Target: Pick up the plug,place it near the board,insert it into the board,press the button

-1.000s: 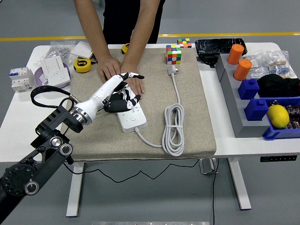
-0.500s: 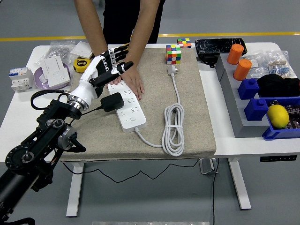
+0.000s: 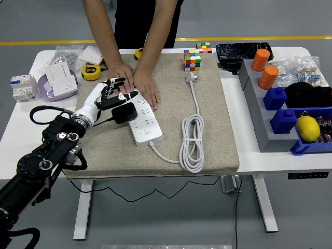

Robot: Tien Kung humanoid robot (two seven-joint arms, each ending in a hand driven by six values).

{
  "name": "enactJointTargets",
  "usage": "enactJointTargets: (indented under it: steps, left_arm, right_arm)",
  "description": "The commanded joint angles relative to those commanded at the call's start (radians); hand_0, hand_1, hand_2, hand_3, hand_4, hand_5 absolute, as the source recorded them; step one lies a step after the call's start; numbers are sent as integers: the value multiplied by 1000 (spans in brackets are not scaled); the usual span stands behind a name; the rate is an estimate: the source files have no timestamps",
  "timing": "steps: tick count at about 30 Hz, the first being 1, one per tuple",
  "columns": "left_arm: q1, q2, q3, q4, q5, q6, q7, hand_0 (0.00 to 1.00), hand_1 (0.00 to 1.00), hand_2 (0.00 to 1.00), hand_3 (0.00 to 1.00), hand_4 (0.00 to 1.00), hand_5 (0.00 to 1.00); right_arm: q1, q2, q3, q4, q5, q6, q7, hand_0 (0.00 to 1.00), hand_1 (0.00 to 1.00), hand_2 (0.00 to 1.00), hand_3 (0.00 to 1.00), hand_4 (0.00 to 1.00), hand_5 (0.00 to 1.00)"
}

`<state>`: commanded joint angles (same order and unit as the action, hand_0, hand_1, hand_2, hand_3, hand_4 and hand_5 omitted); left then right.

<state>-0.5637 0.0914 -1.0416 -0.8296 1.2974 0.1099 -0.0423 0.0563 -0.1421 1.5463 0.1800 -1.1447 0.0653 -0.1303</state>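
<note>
At the board's [image 3: 141,115] left edge the black plug [image 3: 124,112] sits seated; the left robot hand [image 3: 106,93] hovers beside it, fingers loose and empty, and the button looks unpressed.

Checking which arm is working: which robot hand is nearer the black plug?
Left. The left hand is just above-left of the plug at the power strip. The right hand is out of view.

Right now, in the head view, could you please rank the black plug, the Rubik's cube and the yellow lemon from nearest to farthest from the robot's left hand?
1. black plug: just right of the left hand, beside the power strip.
2. Rubik's cube: far side of the mat, right of centre.
3. yellow lemon: in the blue bin at the table's right end.
</note>
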Motion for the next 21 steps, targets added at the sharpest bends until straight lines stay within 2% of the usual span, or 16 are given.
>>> enactJointTargets:
  steps: [2, 3, 8, 9, 13, 14, 15, 20, 21]
  left_arm:
    - [0, 1, 5, 0, 85, 1, 7, 998, 979, 872, 836, 998, 333]
    - [1, 2, 7, -2, 123, 0, 10, 982, 953, 835, 814, 998, 309]
    - [3, 6, 19, -16, 337, 7, 35, 982, 953, 835, 814, 998, 309]
    - [3, 6, 21, -17, 372, 8, 38, 936, 915, 810, 781, 998, 299]
    - [3, 6, 29, -5, 544, 15, 56, 936, 915, 810, 781, 998, 299]
    - [3, 5, 29, -2, 566, 16, 59, 936, 915, 810, 781, 998, 299]
    - [3, 5, 30, 3, 601, 17, 62, 862, 842, 751, 763, 998, 293]
    - [4, 3, 29, 13, 681, 26, 73, 862, 842, 751, 763, 998, 293]
    - [4, 3, 29, 15, 696, 31, 77, 796, 777, 687, 718, 998, 286]
  right_arm:
    - [0, 0, 0, 0, 0, 0, 0, 832, 740, 722, 752, 998, 741]
    - [1, 0, -1, 0, 1, 0, 1, 831, 741, 721, 752, 998, 743]
    - [1, 1, -2, 0, -2, 0, 0, 831, 741, 721, 752, 998, 743]
    - [1, 1, -2, 0, -2, 0, 0, 834, 742, 722, 752, 998, 743]
    - [0, -1, -3, 0, -3, 0, 0, 834, 742, 722, 752, 998, 743]
    - [0, -1, -3, 0, -3, 0, 0, 834, 742, 722, 752, 998, 743]
    - [0, -1, -3, 0, -3, 0, 0, 835, 742, 722, 753, 998, 743]
    - [-1, -1, -3, 0, -6, 0, -1, 835, 742, 722, 753, 998, 743]
    - [-1, -1, -3, 0, -5, 0, -1, 835, 742, 723, 752, 998, 741]
